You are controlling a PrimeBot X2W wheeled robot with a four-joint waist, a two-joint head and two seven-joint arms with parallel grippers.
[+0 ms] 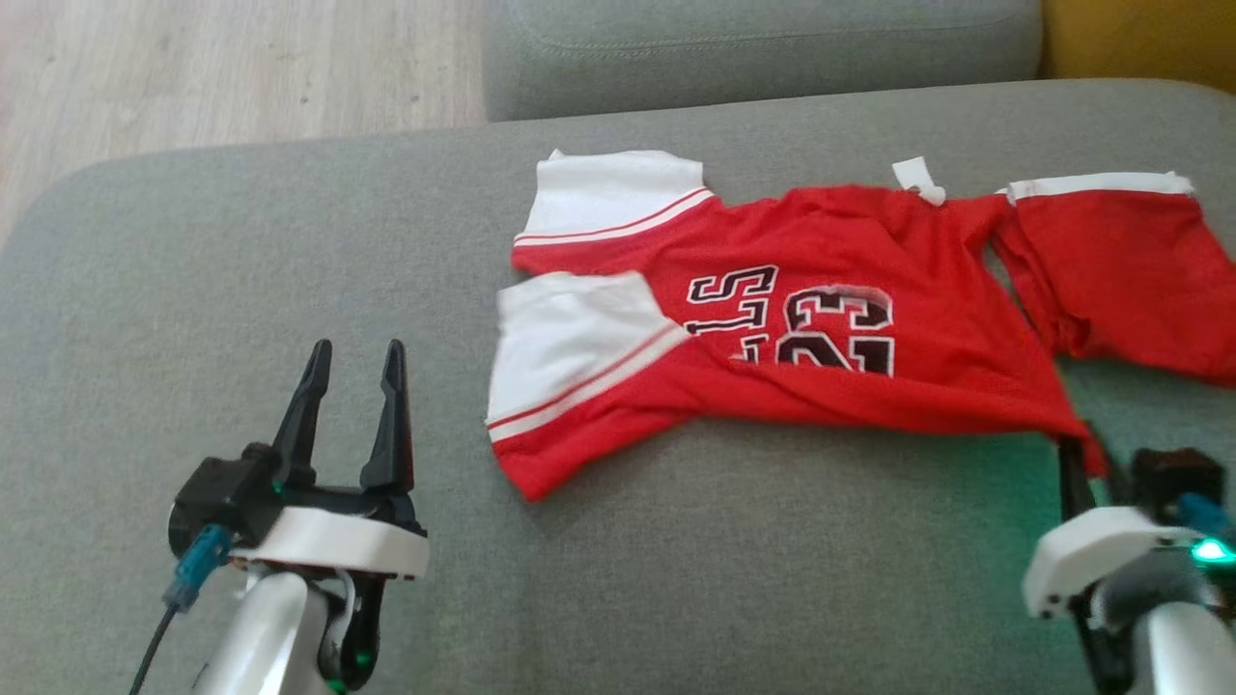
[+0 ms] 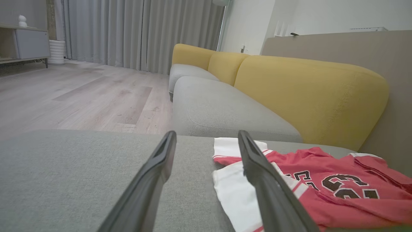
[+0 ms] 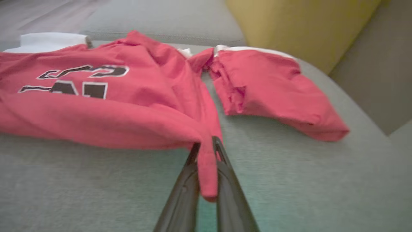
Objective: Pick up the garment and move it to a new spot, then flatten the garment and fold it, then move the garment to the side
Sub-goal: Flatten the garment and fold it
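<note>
Head view: left gripper, lower left, two dark fingers spread apart with nothing between them, poised above the grey seat cushion and well apart from the cloth. Right gripper, lower right, fingers closed on the near red corner of the garment. The garment is red with white panels and black numerals edged in white, and lies spread across the middle and right of the cushion, its white parts towards the left gripper. Left wrist view: left gripper, fingers wide, nothing held; garment on the cushion to the right of the fingers, one finger crossing in front of its white part; beyond it, a yellow backrest, a wooden floor and grey curtains. Right wrist view: right gripper, fingers clamped on a narrow fold of red fabric that hangs down between them; the rest of the garment lies rumpled on the cushion ahead, numerals at the left.
</note>
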